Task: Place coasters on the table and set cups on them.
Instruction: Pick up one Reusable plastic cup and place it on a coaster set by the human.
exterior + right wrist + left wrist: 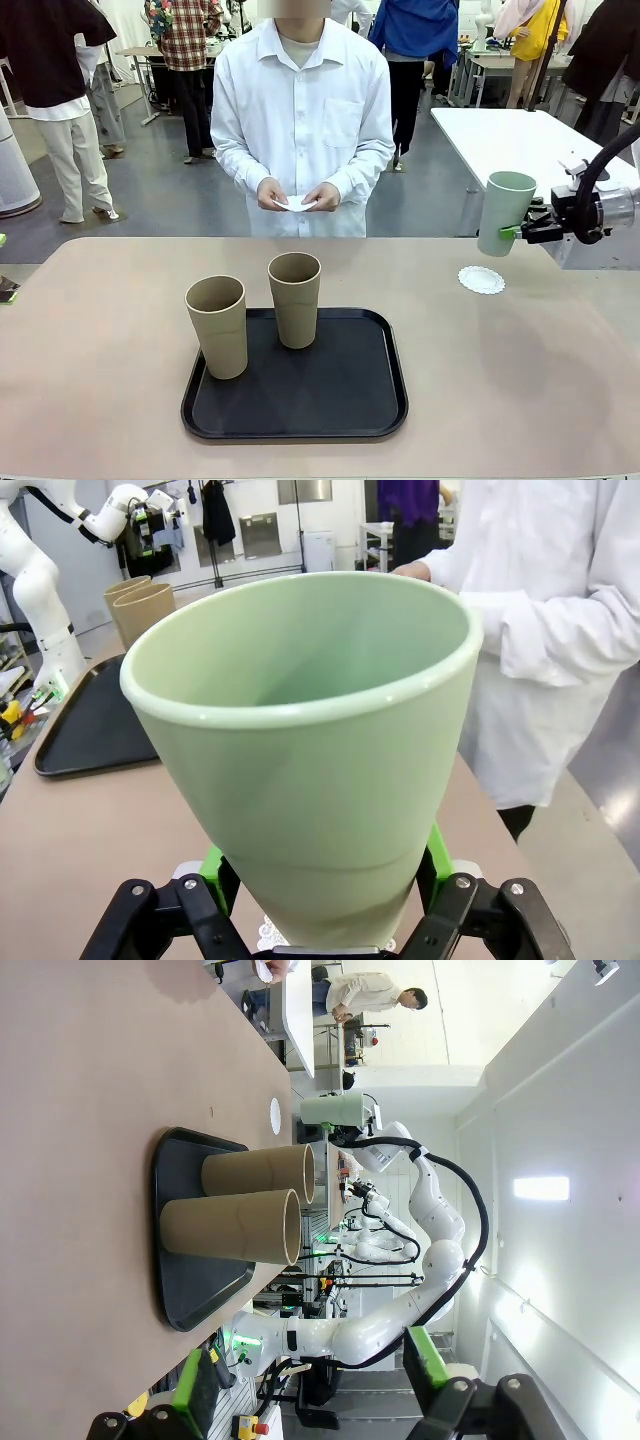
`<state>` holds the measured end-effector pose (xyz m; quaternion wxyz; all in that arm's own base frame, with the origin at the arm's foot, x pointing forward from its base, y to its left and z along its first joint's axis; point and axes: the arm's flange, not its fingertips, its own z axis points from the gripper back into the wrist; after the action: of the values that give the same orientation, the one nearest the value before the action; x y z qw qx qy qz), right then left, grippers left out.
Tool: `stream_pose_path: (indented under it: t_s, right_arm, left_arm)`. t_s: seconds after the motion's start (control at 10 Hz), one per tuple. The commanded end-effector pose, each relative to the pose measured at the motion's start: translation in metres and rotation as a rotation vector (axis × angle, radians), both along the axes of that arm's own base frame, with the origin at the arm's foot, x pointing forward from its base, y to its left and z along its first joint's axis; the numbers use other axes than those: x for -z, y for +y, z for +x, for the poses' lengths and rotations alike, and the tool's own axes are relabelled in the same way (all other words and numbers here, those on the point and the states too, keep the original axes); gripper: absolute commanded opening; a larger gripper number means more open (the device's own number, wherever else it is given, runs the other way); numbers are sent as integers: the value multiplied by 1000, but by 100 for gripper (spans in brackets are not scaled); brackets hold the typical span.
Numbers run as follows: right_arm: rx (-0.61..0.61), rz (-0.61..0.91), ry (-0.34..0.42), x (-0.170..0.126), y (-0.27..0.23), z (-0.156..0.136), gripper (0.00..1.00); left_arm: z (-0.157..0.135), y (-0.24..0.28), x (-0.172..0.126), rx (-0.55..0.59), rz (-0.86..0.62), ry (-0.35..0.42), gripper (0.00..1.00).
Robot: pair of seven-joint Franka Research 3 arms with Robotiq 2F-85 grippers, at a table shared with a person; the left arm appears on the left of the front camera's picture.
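At the far right, just above the table [100,330], found the mint green cup [505,212] held upright in the air, the right gripper [515,232] pinched across its lower wall. Judged it light, stiff and matte, unlikely to slip; best taken from the side, low on the taper. Saw one coaster [481,279] lying flat close beneath; judged it flimsy paper, easily shoved. Saw the left gripper [308,1375] spread wide, holding nothing. Counted three cups: the mint one, plus two tan cups [218,325] on the black tray [300,420], nearer and left. Counted one coaster down, and a white piece [297,204], likely a second, in the person's hands [322,195].
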<state>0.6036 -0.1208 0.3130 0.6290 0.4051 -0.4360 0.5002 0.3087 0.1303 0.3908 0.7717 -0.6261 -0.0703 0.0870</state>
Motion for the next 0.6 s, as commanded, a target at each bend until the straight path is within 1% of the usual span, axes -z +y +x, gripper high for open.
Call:
stream_pose_path:
  t_s: [0.0, 0.2, 0.5]
  right_arm:
    - [-8, -5, 29, 2, 1, 11, 84]
    - [-12, 15, 41, 14, -1, 12, 84]
    - [-56, 30, 46, 27, 2, 1, 84]
  left_arm:
    - [0, 0, -1, -3, -13, -12, 100]
    - [0, 0, -1, -3, -13, -12, 100]
    - [0, 0, -1, -3, -13, -12, 100]
